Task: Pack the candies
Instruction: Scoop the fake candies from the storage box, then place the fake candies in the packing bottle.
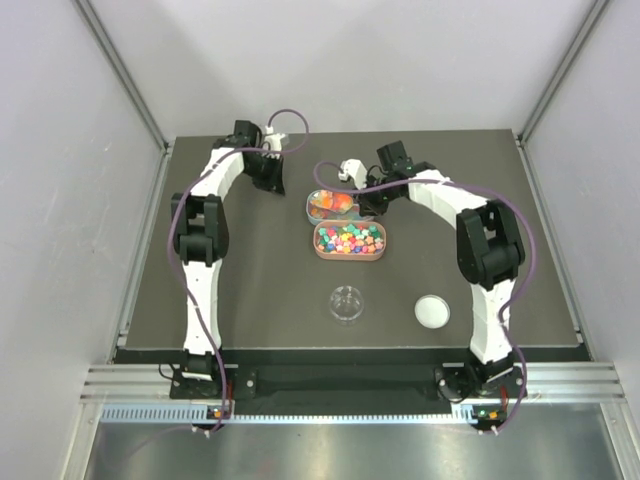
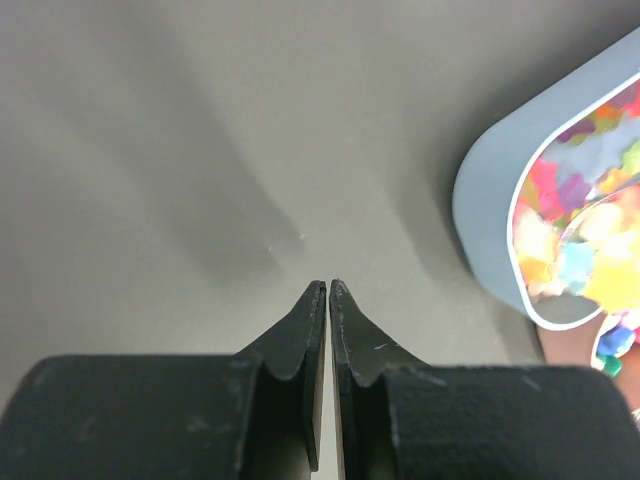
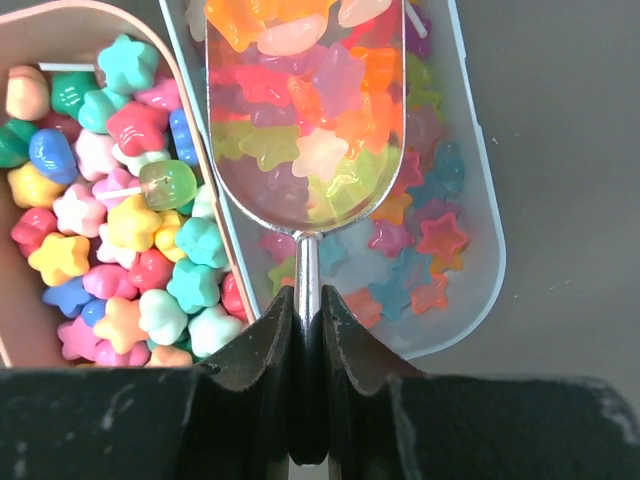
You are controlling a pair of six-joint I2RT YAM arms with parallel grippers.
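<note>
The candies are small star-shaped sweets in mixed colours. Translucent ones lie in a grey-white tray (image 1: 316,200), opaque ones (image 1: 350,239) in a pink tray (image 1: 320,245) next to it. My right gripper (image 1: 367,204) (image 3: 308,292) is shut on the thin handle of a metal scoop (image 3: 306,262). The scoop bowl, heaped with translucent candies (image 3: 300,110), is over the grey-white tray (image 3: 484,210). The pink tray's candies (image 3: 120,240) show in front of the grey-white tray. My left gripper (image 1: 271,182) (image 2: 327,286) is shut and empty, low over the mat just left of the grey-white tray (image 2: 488,200).
A small round clear jar (image 1: 347,302) stands open on the dark mat in front of the trays. Its white lid (image 1: 432,311) lies to its right. Grey walls enclose the mat on three sides.
</note>
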